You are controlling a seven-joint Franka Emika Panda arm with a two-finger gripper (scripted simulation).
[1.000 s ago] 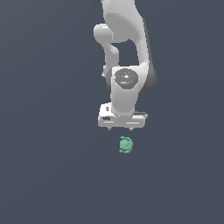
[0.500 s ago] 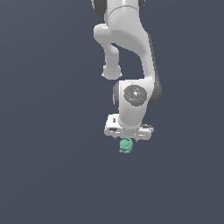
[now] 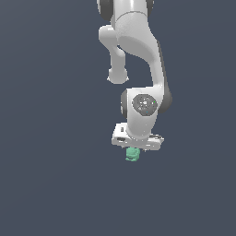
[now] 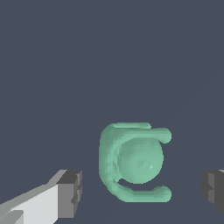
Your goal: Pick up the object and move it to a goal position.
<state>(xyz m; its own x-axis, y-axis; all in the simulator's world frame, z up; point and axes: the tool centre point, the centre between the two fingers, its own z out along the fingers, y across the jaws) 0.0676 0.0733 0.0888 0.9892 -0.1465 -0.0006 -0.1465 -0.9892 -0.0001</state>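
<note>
In the exterior view we see the white Franka arm bent down over a flat slate-grey floor [image 3: 50, 184], its white gripper [image 3: 135, 148] low and directly above the small mint-green lumpy object [image 3: 132, 155]. The object peeks out just under the hand's lower edge, toward the exterior view's left of the hand's centre. From here the fingers are hidden by the hand, so we cannot tell how wide they stand or whether they touch the object. No goal marker shows in either view.

In the wrist view we get what the outside camera hides. The object [image 4: 135, 162] is a rounded ball wrapped by a C-shaped ridged band, and it lies on the floor between the two dark-grey finger pads [image 4: 70, 194]. The gripper [image 4: 142, 189] is wide open and holds nothing: clear floor shows between each pad and the object, which sits a little nearer one pad than the other.

We judge the step in hand to be the approach before the grasp. The next move, as we read it, calls for a small further descent until the pads flank the ball's middle, then a closing squeeze. The lumpy ridges could let it slip or twist if the pads land off-centre.
</note>
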